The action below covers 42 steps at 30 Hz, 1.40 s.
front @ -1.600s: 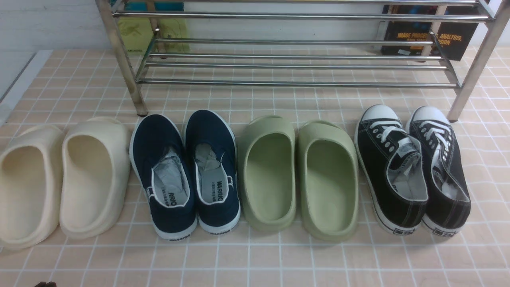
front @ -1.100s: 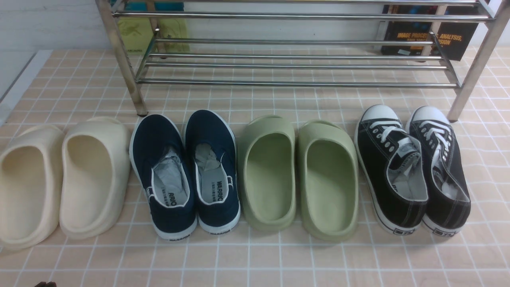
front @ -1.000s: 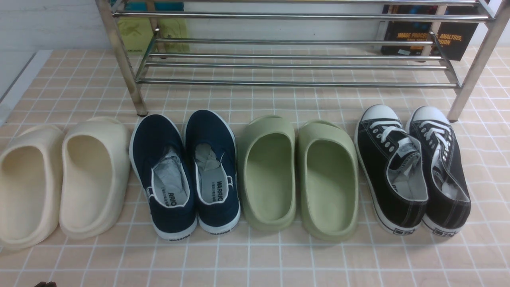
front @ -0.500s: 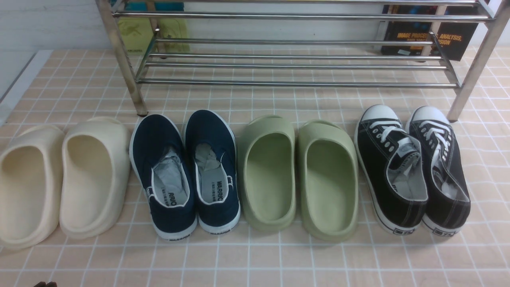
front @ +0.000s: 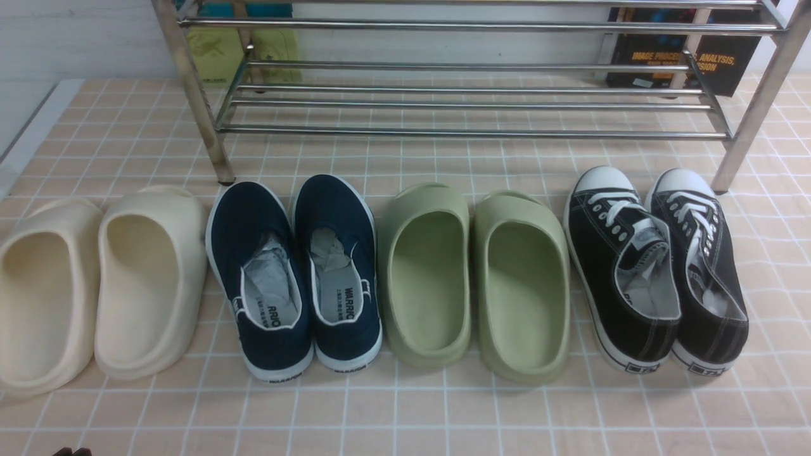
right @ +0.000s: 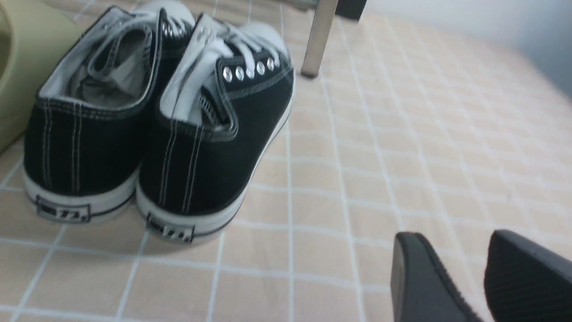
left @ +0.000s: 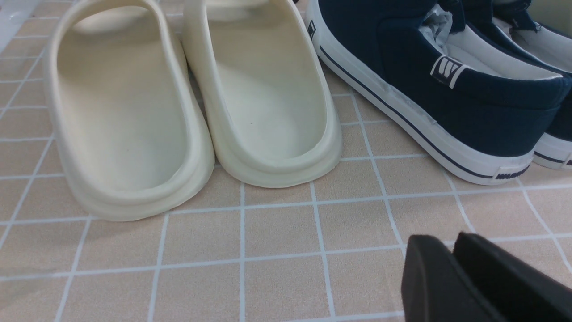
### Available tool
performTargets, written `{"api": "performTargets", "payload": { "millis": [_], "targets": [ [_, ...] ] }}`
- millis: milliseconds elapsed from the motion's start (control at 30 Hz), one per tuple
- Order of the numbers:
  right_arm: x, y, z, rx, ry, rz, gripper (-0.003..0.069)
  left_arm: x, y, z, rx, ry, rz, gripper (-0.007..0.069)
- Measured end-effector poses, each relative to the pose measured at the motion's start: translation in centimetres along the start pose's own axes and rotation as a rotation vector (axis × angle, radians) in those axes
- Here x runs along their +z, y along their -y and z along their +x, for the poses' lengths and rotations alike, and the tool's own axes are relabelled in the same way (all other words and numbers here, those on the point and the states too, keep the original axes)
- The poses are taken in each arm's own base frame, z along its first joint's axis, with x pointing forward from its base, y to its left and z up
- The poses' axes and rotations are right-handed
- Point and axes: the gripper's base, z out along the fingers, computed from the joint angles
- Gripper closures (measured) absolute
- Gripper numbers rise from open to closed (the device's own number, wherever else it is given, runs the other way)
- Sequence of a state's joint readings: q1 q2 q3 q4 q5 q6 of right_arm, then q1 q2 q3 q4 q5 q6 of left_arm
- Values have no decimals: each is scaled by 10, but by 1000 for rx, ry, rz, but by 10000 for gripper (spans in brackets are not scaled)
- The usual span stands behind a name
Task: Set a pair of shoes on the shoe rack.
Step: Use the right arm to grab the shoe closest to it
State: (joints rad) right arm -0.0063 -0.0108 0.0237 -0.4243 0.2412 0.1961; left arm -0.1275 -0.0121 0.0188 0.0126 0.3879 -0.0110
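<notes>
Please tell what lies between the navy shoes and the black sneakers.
The pair of green slippers lies between them, as the front view shows.

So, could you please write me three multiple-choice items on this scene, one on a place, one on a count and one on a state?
1. In the front view, what stands directly right of the green foam slippers?
A) cream foam slippers
B) black canvas sneakers
C) navy slip-on shoes

2. How many pairs of footwear stand on the tiled floor?
A) two
B) three
C) four

3. How is the right gripper?
A) open, nothing between its fingertips
B) shut on a sneaker
C) shut on a slipper

1: B, the black canvas sneakers come next after the green foam slippers.
2: C, the cream foam slippers and navy slip-on shoes complete the row on the tiled floor.
3: A, the right gripper shows a gap between its fingertips, with floor visible through it.
</notes>
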Motion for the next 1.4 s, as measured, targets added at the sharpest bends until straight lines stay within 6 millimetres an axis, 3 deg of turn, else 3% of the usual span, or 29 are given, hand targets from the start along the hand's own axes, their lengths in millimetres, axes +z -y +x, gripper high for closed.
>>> {"api": "performTargets", "payload": {
  "millis": [100, 333, 533, 633, 833, 933, 1100, 1167, 1300, 1400],
  "targets": [
    [-2, -3, -17, -160, 195, -15, 419, 0, 0, 0, 0, 0, 0, 510],
    [-26, -33, -54, -471, 746, -224, 419, 0, 0, 0, 0, 0, 0, 508],
    [-57, -52, -66, -492, 1113, -453, 419, 0, 0, 0, 0, 0, 0, 502],
    [-61, -46, -72, -373, 1164, -428, 419, 0, 0, 0, 0, 0, 0, 498],
    [-58, 6, -108, 154, 1058, -108, 419, 0, 0, 0, 0, 0, 0, 492],
    [-52, 25, -120, 277, 894, 24, 419, 0, 0, 0, 0, 0, 0, 484],
    [-26, 33, -120, 370, 615, 81, 419, 0, 0, 0, 0, 0, 0, 477],
    [-4, 32, -112, 481, 441, 75, 419, 0, 0, 0, 0, 0, 0, 475],
    [22, 22, -98, 539, 214, 18, 419, 0, 0, 0, 0, 0, 0, 471],
    [28, 19, -95, 548, 160, -2, 419, 0, 0, 0, 0, 0, 0, 466]
  ]
}}
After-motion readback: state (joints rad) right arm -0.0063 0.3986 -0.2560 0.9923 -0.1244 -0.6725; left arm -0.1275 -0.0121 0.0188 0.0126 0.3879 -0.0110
